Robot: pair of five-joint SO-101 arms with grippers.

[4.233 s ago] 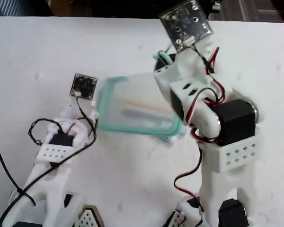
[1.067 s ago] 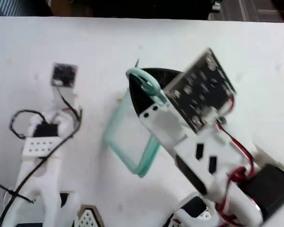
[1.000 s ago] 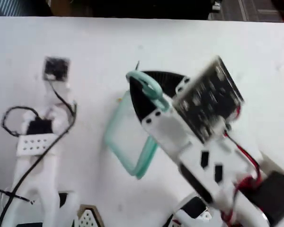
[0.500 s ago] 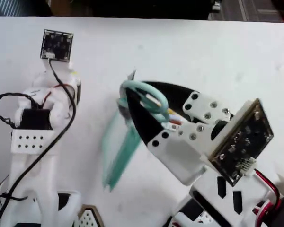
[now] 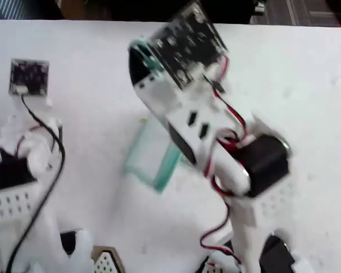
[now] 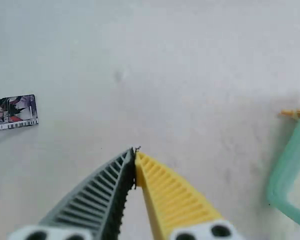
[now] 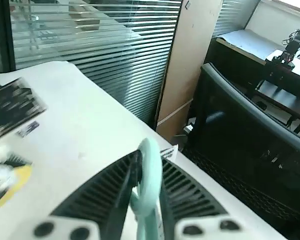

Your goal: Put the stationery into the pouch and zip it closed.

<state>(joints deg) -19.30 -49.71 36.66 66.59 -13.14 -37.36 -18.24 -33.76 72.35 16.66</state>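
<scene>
Pouch, one, hung from the right gripper over table centre, nearest the arm bases. Its contents and zip could not be made out, so filling and closing were judged unconfirmed. One small yellow piece lay loose at its 11 o'clock, apparently not yet packed. Toward 10 o'clock, the left gripper was pressed together on nothing. At 12 o'clock, farthest, the right gripper pinched one teal loop. Arms: two. Printed card: one.

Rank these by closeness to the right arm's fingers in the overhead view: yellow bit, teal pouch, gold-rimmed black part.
1. Teal pouch, its loop held in the right fingers, partly hidden.
2. Yellow bit, on the table, a bit farther off.
3. Gold-rimmed black part, at the table's near edge.
</scene>
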